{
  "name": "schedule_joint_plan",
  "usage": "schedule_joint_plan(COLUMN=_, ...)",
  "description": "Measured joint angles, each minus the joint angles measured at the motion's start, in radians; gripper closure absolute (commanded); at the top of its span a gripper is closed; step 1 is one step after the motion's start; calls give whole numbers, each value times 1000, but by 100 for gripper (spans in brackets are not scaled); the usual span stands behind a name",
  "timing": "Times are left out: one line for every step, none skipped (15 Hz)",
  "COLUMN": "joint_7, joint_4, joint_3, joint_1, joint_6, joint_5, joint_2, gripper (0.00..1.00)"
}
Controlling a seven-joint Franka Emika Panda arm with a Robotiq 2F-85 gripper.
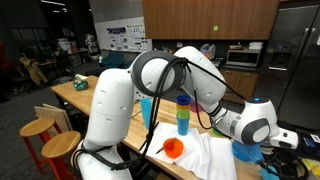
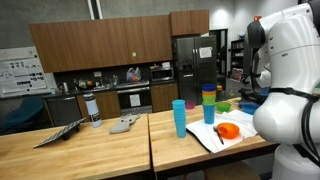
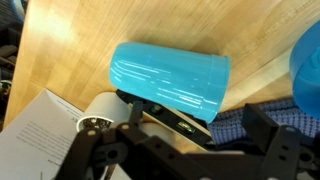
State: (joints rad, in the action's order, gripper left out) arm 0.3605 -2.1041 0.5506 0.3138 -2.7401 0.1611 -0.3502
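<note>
Soft overhead light is cast in both exterior views. In the wrist view, streaked glare is seen on the blue cup point(image 3: 168, 78), with blur at 3 o'clock.

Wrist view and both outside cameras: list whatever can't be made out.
- Blue shape, wrist view: cut off by the right edge, unidentifiable.
- Printed sheet, wrist view: text too small to read.
- The jaws, exterior view: hidden behind the robot's arm.

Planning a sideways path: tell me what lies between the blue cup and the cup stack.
A blue bowl stands there: in an exterior view, the blue cup and the cup stack are parted by it and the white cloth on the table.
</note>
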Motion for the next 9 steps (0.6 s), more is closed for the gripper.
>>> schedule_joint_plan(joint_7=7, joint_4=7, joint_3=5, joint_1=-4, joint_6=0, joint_5=6, joint_2=-11, gripper=0)
schedule_joint_plan(joint_7=15, joint_4=15, joint_3=10, joint_1=-9, joint_6=0, joint_5=9, joint_2=-22, gripper=0)
schedule_joint_plan(joint_7=21, joint_4=22, joint_3=13, joint_1=-12, joint_6=0, joint_5=10, joint_2=-31, gripper=0)
schedule_joint_plan(joint_7=25, joint_4=29, joint_3=15, joint_1=-16, joint_6=0, joint_5=10, joint_2=-39, gripper=0)
schedule_joint_plan(joint_7=29, joint_4=34, joint_3=16, joint_1=-20, joint_6=-1, joint_5=10, joint_2=-47, gripper=0)
schedule_joint_plan(joint_7=32, joint_4=40, joint_3=17, joint_1=-23, joint_6=-1, joint_5=10, joint_2=-54, gripper=0)
schedule_joint_plan(joint_7=37, joint_4=46, joint_3=18, joint_1=-27, joint_6=-1, joint_5=10, joint_2=-61, gripper=0)
schedule_joint_plan(joint_7=41, joint_4=51, joint_3=19, joint_1=-31, joint_6=-1, joint_5=10, joint_2=-68, gripper=0)
schedule_joint_plan(joint_7=44, joint_4=55, joint_3=20, joint_1=-34, joint_6=-2, joint_5=10, joint_2=-74, gripper=0)
